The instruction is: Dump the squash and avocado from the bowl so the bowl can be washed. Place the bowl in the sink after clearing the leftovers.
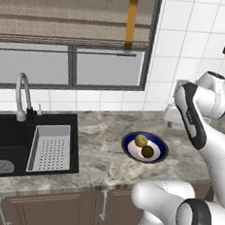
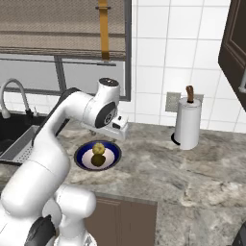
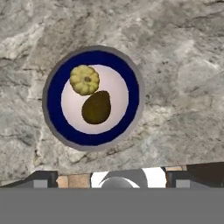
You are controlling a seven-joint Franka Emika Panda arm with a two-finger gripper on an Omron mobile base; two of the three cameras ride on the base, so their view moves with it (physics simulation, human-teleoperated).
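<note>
Two food pieces lie touching in the bowl (image 3: 51, 103) on the worktop (image 3: 183, 87): the squash (image 3: 84, 79) and the avocado (image 3: 96, 107). Right of the sink (image 1: 5, 138), the gripper (image 3: 111, 178) hangs above the bowl, its jaws apparently spread wide, holding nothing.

A home kitchen: black sink (image 1: 6, 145) with gooseneck faucet (image 1: 22, 96) at left, marble-patterned counter (image 1: 105, 157) across the middle, white wall tiles (image 2: 192, 57) behind, paper towel roll (image 2: 187, 122) at right.
</note>
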